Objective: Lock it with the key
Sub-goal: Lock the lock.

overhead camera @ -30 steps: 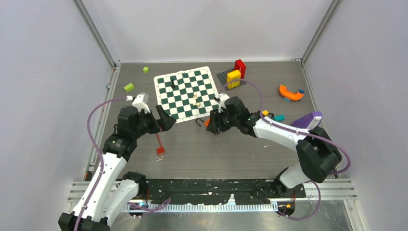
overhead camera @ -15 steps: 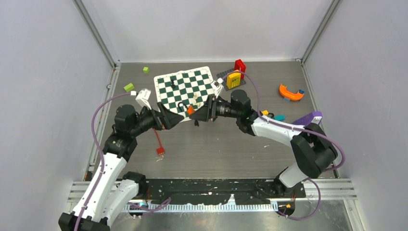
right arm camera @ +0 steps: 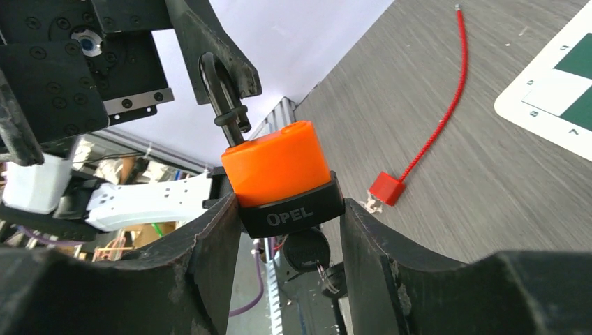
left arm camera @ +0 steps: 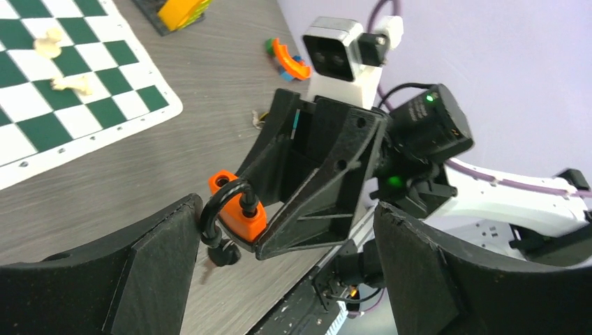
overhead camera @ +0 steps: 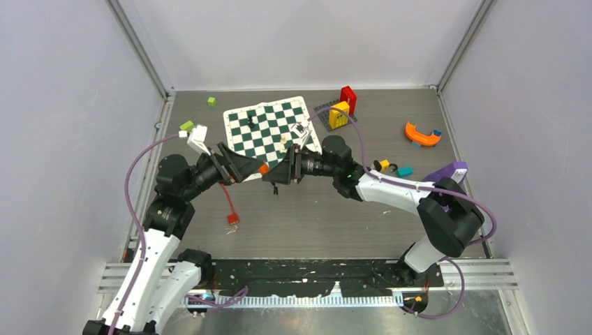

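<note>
Right claw (right arm camera: 286, 206): pressed onto the padlock (right arm camera: 279, 171), pinching its black base band marked OPEL. The orange body stands out past the fingertips.

Padlock location: held off the counter (overhead camera: 335, 223), in the gap between my two claws, near the near edge of the chess mat (overhead camera: 269, 132) in the top view.

Shackle (right arm camera: 220, 91): black, pointing toward my left claw (left arm camera: 285, 209). In the right wrist view I see only one leg entering the body. Whether the other end is seated, I cannot tell.

Key (right arm camera: 304, 251): black head, hanging under the padlock body. Its blade shows below the padlock.

Left claw: fingers spread wide, gripping nothing. It faces the right claw head-on. In the left wrist view the padlock sits close to the left-hand finger (left arm camera: 150, 251). The shackle lies against that finger's tip in the right wrist view, but I cannot confirm contact.

Red cord (overhead camera: 230, 209) with a square tag lies flat on the counter, below and to the left of the claws. Two pale chess pieces (left arm camera: 59, 66) lie tipped over on the mat.
</note>
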You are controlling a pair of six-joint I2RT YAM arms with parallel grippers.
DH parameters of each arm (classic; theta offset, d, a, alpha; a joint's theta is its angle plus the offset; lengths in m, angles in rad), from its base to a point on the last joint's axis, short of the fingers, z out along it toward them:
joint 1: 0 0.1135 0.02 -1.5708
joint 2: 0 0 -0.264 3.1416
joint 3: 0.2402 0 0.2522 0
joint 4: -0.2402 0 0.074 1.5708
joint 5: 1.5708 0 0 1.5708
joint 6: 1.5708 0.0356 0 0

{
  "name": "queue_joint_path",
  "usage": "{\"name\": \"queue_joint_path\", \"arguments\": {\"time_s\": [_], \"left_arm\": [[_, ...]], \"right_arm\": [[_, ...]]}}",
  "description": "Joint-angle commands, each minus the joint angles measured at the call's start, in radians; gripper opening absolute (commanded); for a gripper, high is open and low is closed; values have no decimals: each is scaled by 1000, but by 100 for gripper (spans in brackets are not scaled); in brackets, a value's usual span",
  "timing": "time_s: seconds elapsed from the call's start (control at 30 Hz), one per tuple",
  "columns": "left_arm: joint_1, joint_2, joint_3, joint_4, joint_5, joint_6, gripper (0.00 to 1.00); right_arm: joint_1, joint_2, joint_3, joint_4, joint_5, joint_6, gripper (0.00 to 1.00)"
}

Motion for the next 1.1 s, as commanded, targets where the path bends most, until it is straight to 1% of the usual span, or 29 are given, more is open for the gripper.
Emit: {"name": "queue_joint_path", "arguments": {"time_s": [0.0,0.07,0.17,0.23,0.3,0.43,0.57,0.7,0.8,0.93,1.07], "left_arm": [[-3,34,45,-130,-74,25,87],[-3,42,37,-120,-76,3,85],[-3,50,35,-131,-106,-7,80],[-4,57,36,-146,-116,-7,73],[-5,74,34,-162,-118,-7,69],[-15,135,34,-212,-130,-22,66],[-26,184,20,-191,-112,-49,65],[-29,181,-3,-125,-105,-79,62],[-32,173,-14,-100,-105,-96,57],[-39,188,-28,-99,-92,-103,46],[-45,197,-40,-98,-85,-106,43]], "right_arm": [[33,-52,72,-47,115,-94,26],[50,-60,83,-91,161,-153,26],[73,-75,94,-160,236,-208,26],[85,-86,95,-189,279,-241,26],[93,-94,93,-202,309,-265,26],[112,-104,93,-210,361,-297,26],[122,-104,102,-216,379,-325,26],[129,-102,105,-218,364,-332,26],[131,-101,100,-215,366,-331,26],[134,-91,103,-205,366,-323,26],[135,-80,110,-190,361,-309,26]]}}
